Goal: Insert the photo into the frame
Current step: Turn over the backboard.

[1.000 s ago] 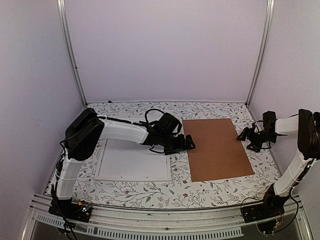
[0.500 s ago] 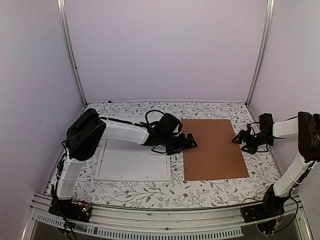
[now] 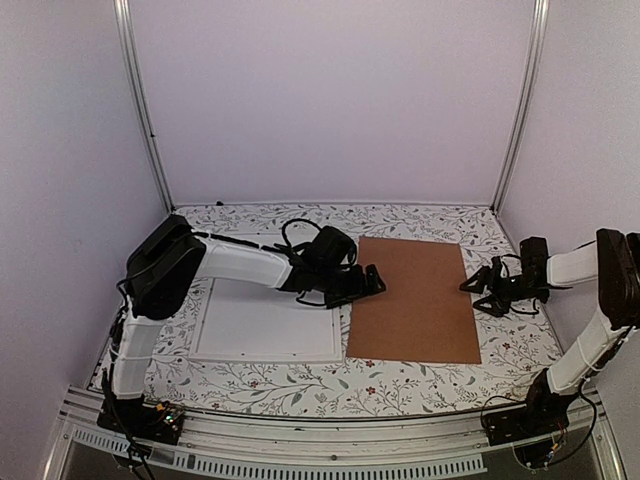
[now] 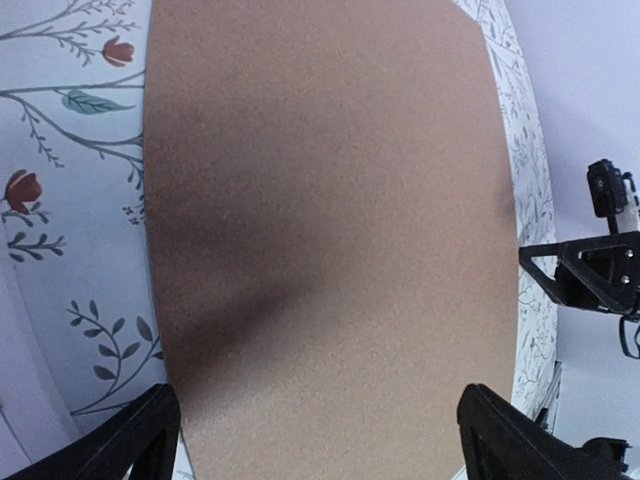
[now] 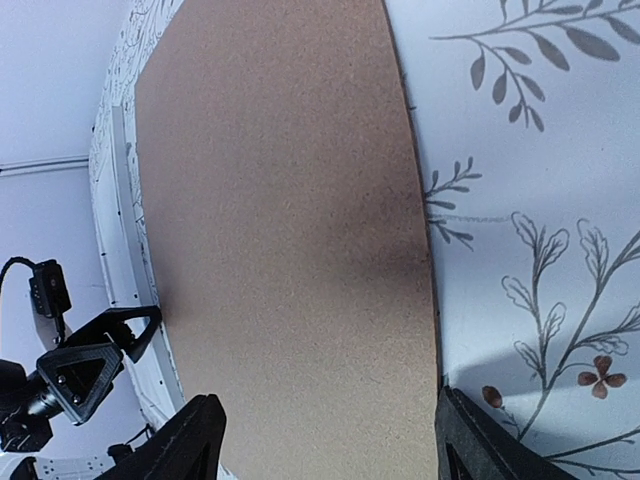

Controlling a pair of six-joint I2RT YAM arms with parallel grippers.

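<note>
- counter (image 3: 300, 385): floral-print cloth, carries everything; both arm bases at its near edge.
- brown backing board (image 3: 412, 300): lies flat, right of centre, a bit skewed to the counter edges. Its near-left corner is just beside the frame's right side (cannot tell if it overlaps).
- the frame (image 3: 265, 355): flat on the left half of the counter, its far part hidden under the left arm. Inside the narrow white border the surface reads as plain white with a thin inner line (which sheet that is, cannot tell). The photo cannot be made out in any view.
- left pincer (image 3: 372, 283): at the board's left edge, reached across over the frame. In the wrist view its fingers (image 4: 140, 440) stand wide apart with brown board filling the span between them; contact with the board cannot be told.
- right pincer (image 3: 478, 293): low at the board's right edge, pointing left. Its fingers (image 5: 195, 445) are spread wide too, clamped on nothing, with the board's edge running between them (the other pincer shows across the board).
</note>
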